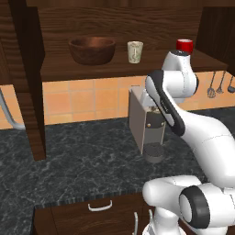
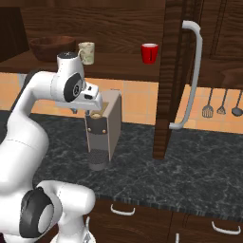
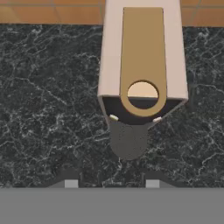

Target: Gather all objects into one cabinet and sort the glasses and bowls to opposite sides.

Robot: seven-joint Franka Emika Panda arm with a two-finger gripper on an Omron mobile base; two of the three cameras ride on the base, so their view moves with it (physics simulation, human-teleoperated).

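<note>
The gripper (image 3: pixel 112 183) hangs over the dark marble counter (image 1: pixel 69 160), looking straight down on the beige coffee machine (image 3: pixel 142 57) that stands toward the counter's back edge by the tiled wall; its two finger tips sit partly apart with only bare counter between them, so it holds nothing; the bowl (image 1: pixel 92 49) rests toward the left end of the cabinet (image 1: pixel 114 18) shelf, one cream tumbler (image 1: pixel 135 52) stands just right of it near the shelf's front edge, and the red mug (image 2: pixel 150 53) stands further right, well apart from both; the likely trouble is the rise from here, since the hand sits close above the machine and below the shelf's front edge; a careless lift could strike that edge or clip the machine; a reach for the tumbler could nudge the bowl beside it or tip the tumbler off the front edge.
</note>
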